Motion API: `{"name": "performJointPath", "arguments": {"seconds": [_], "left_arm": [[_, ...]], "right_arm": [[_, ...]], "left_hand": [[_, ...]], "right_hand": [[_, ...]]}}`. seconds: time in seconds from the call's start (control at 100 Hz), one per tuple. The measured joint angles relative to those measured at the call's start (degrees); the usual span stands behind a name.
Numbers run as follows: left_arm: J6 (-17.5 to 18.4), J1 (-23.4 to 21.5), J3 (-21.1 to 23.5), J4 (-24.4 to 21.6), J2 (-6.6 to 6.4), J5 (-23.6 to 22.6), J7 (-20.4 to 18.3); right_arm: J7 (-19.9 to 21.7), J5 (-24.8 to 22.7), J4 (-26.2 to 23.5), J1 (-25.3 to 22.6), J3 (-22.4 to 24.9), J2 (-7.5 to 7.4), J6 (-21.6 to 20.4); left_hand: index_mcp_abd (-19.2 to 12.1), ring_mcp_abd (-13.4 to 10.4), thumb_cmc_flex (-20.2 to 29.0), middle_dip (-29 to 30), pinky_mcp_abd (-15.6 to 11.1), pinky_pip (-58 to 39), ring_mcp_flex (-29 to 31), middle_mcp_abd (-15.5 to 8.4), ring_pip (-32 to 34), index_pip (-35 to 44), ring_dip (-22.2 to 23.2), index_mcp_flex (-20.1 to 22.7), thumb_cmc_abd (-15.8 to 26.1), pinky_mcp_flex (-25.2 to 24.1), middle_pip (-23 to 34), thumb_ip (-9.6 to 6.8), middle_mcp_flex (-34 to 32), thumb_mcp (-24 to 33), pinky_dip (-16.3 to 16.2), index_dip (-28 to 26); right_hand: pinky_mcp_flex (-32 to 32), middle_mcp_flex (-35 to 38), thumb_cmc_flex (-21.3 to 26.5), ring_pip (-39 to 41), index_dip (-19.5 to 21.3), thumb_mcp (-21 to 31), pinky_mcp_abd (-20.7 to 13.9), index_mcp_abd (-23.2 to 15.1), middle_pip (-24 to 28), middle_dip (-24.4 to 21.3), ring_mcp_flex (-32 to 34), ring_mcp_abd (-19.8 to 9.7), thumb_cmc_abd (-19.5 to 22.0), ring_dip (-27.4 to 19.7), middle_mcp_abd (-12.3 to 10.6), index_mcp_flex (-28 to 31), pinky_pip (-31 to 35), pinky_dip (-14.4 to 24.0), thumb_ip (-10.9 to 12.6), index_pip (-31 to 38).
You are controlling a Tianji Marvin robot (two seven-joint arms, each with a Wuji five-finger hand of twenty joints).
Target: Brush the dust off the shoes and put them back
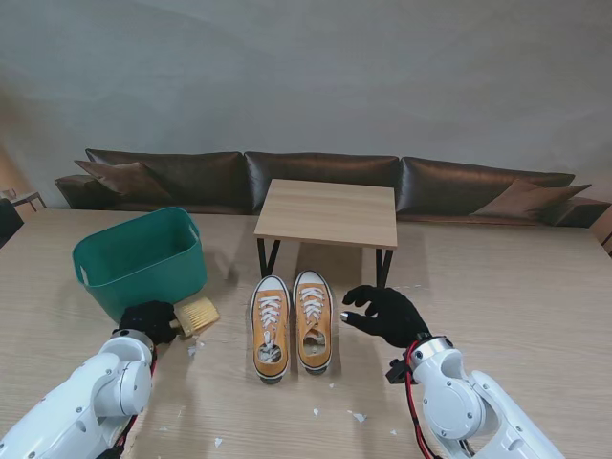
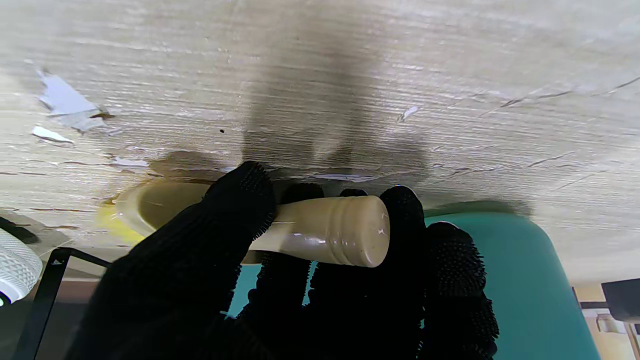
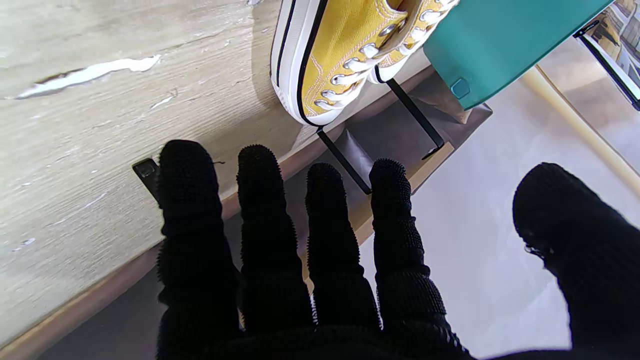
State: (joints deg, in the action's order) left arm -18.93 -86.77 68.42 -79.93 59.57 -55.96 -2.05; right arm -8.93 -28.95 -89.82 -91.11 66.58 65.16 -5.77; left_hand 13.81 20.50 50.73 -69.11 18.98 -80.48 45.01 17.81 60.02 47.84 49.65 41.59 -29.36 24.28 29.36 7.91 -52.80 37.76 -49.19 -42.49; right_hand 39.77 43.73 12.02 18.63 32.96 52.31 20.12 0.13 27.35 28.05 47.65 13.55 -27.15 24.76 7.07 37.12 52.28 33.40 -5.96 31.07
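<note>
**Brush in the left hand, shoes waiting side by side**

Nearest to me, two white jointed arms rise from the bottom corners, each ending in a black-gloved five-finger hand. My left hand [image 1: 148, 319] is clenched around the cream, ribbed handle of a pale-bristled wooden brush [image 1: 197, 315]; the left wrist view shows the fingers [image 2: 240, 200] wrapped across that handle, its rounded butt sticking out between them. The brush head points toward the shoes, probably so a sweep can start without regripping. My right hand [image 1: 386, 314] hovers released, fingers spread and slightly curled, holding nothing; it sits just beside the right shoe, likely ready to steady or lift it.

Small white scraps [image 1: 357, 417] lie scattered on the pale wood-grain surface [image 1: 497, 287] near my arms, perhaps the stand-in dust.

Between the hands stands the pair of yellow canvas lace-up sneakers with white rubber soles [image 1: 292, 325], upright, touching side by side, toes away from me. I judge no brushing has begun, since the bristles are apart from the shoes.

Farther off on the left sits a teal plastic tub [image 1: 143, 258], near the brush. Beyond the shoes stands a small light-wood stool-like table on black metal legs [image 1: 328, 212], probably where the pair goes back. Farthest is a dark brown leather sofa [image 1: 316, 177] against the wall.
</note>
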Motion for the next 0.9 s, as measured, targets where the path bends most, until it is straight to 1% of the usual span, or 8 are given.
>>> {"name": "performJointPath", "arguments": {"seconds": [0.06,0.15,0.3,0.5,0.74,0.83,0.85,0.9], "left_arm": [[0.28,0.05,0.0,0.08,0.01,0.06,-0.01],[1.16,0.04,0.11,0.2,0.01,0.06,-0.06],[2.63,-0.01,0.57,0.47,0.01,0.04,-0.13],[6.09,-0.3,1.77,0.65,-0.08,-1.2,-0.77],[10.28,-1.65,3.63,-0.29,-0.13,-1.15,-0.96],[11.47,-2.47,4.44,-1.25,-0.12,-0.38,-1.71],[11.64,-2.62,4.59,-1.43,-0.12,-0.12,-1.89],[12.07,-2.99,4.95,-1.82,-0.08,0.76,-2.28]], "right_arm": [[-0.1,-0.01,0.09,0.05,-0.09,0.01,0.04],[-0.16,-0.02,0.17,0.08,-0.15,0.05,0.1],[0.13,-0.18,0.36,0.19,-0.36,0.03,0.1],[0.6,-0.57,0.49,0.23,-0.5,-0.05,0.07],[1.15,0.12,0.54,0.2,-0.49,-0.09,-0.24],[1.34,0.41,0.59,0.17,-0.47,-0.09,-0.42],[1.34,0.42,0.6,0.17,-0.48,-0.09,-0.44],[1.32,0.42,0.66,0.18,-0.53,-0.1,-0.45]], "left_hand": [[0.55,-0.09,0.0,-0.51,0.05,-0.44,0.5,-0.48,0.03,0.31,-0.16,0.0,0.0,1.48,-0.22,-0.03,-2.2,0.55,0.74,0.09],[2.17,-0.34,0.0,0.78,0.8,-2.92,6.01,-1.6,0.0,1.03,-1.02,0.01,0.15,5.2,-0.9,-0.99,-6.92,1.63,2.85,0.51],[3.98,-1.27,-0.04,5.92,1.69,-5.31,12.87,-1.79,-0.92,1.46,-3.03,1.47,0.52,11.64,-1.93,-0.99,-12.9,2.28,8.06,2.09],[5.23,-2.33,-0.71,9.04,2.07,-6.34,18.58,-1.57,-3.46,2.71,-3.79,2.91,-1.21,18.94,-3.17,-1.1,-16.82,5.05,12.59,6.94],[4.56,-2.79,-1.22,11.11,2.1,-6.34,21.66,-2.11,-5.13,4.64,-3.91,5.33,-5.82,21.93,-3.79,-0.4,-19.08,7.32,14.28,14.95],[4.13,-2.98,-1.22,11.22,2.1,-6.34,22.82,-2.29,-5.72,5.63,-3.91,5.8,-7.28,22.41,-3.79,1.71,-19.74,7.38,14.3,16.67],[3.67,-3.04,-1.22,11.22,2.1,-6.34,22.82,-2.54,-5.72,5.97,-3.91,5.99,-7.78,22.44,-3.79,1.15,-19.79,7.34,14.3,16.67],[3.36,-3.08,-1.22,11.34,2.1,-6.34,22.84,-2.68,-5.72,6.09,-3.91,6.45,-8.06,22.48,-3.79,1.79,-19.9,7.34,14.31,16.7]], "right_hand": [[0.0,0.0,0.0,0.0,0.0,0.0,0.0,0.24,0.0,0.0,0.0,0.0,0.0,0.0,0.01,0.0,0.0,0.0,0.0,0.0],[0.0,0.0,0.0,0.0,0.0,0.0,0.01,0.25,0.0,0.0,0.03,0.0,0.01,0.01,0.01,0.0,0.0,0.49,0.0,0.0],[0.0,0.0,0.02,0.01,0.0,0.45,0.02,0.29,0.0,0.0,0.13,0.0,1.02,0.01,0.02,0.0,0.0,0.5,0.0,0.0],[0.0,0.0,0.03,0.12,0.0,0.36,0.04,0.31,0.0,0.0,1.03,0.01,0.85,0.01,0.03,0.0,0.0,0.5,0.0,0.0],[0.0,0.01,0.03,0.13,0.0,0.35,0.04,0.34,0.0,0.0,1.03,0.01,0.85,0.01,0.05,0.0,0.0,0.5,0.0,0.0],[0.0,0.0,0.04,0.13,0.0,-0.01,0.04,0.35,0.0,0.0,1.03,0.01,1.77,0.01,0.07,0.0,0.0,0.5,0.0,0.0],[0.0,0.01,0.12,0.13,0.0,0.48,0.04,0.39,0.0,0.0,1.03,0.01,1.62,0.01,0.09,0.0,0.0,0.5,0.0,0.0],[0.0,0.01,0.4,0.13,0.0,0.08,0.04,0.52,0.0,0.0,1.03,0.01,2.07,0.01,0.13,0.0,0.0,0.5,0.0,0.0]]}}
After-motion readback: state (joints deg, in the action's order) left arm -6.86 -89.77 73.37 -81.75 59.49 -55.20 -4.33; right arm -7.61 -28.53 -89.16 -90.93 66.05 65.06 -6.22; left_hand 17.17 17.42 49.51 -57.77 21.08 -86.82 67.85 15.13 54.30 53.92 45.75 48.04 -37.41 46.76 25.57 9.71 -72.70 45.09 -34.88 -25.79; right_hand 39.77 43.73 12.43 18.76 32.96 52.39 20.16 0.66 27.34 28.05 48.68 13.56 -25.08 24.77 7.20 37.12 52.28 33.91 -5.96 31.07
